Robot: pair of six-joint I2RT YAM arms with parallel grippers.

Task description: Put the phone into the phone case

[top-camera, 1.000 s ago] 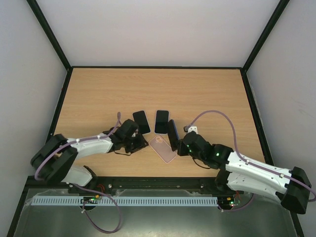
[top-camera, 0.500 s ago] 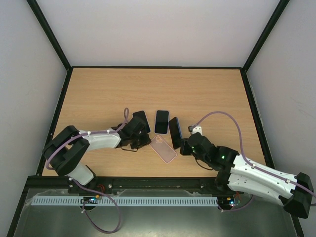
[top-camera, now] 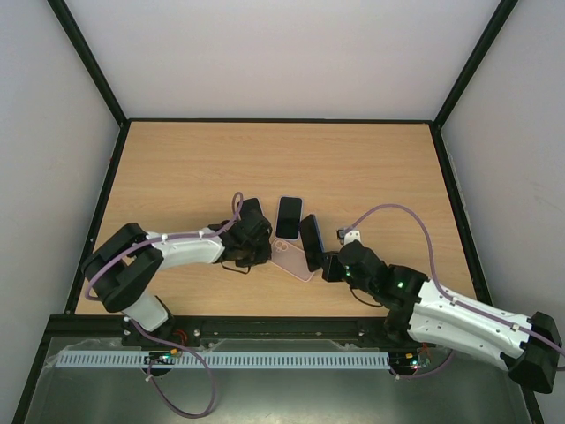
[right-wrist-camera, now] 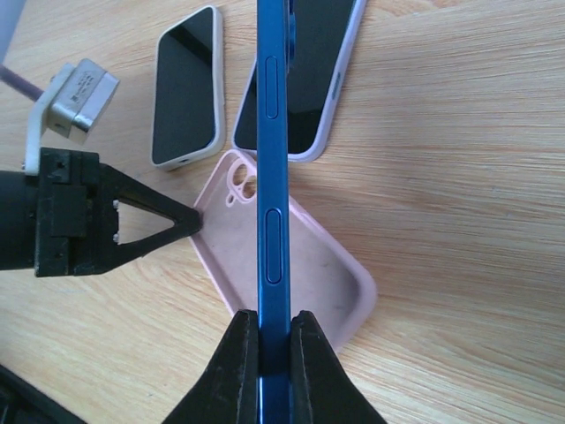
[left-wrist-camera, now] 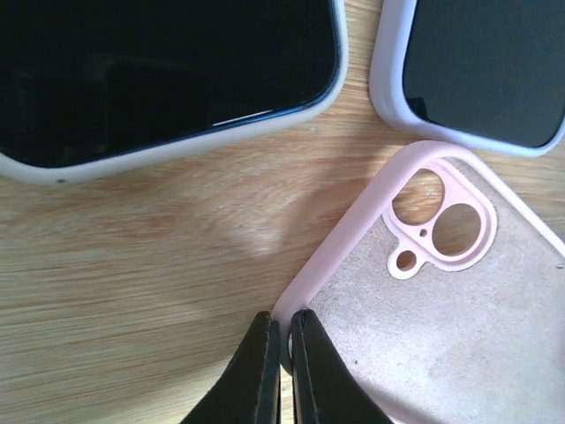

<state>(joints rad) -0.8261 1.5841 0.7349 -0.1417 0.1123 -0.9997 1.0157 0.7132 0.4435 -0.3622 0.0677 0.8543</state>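
Alignment step: the left gripper (left-wrist-camera: pixel 284 329) was pinched shut on the rim of the pink case (left-wrist-camera: pixel 459 353), pinning it to the table (top-camera: pixel 177 168). The right gripper (right-wrist-camera: pixel 272 329), closed on the blue phone (right-wrist-camera: pixel 272 177), held it edge-on above the case, seemingly not touching. Next, it needed laying flat, 1 corner first.

White-cased phone (left-wrist-camera: pixel 159 79), pink case (left-wrist-camera: pixel 459 353) cropped in left wrist view.

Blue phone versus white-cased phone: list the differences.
Pose: the blue phone stands on edge, side buttons showing; the white-cased phone lies flat, screen up.
Hold: the blue phone is pinched by the jaws of the right gripper over the pink case; the white-cased phone rests ungripped on the table.
Cover: the blue phone is bare; the white-cased phone is not.
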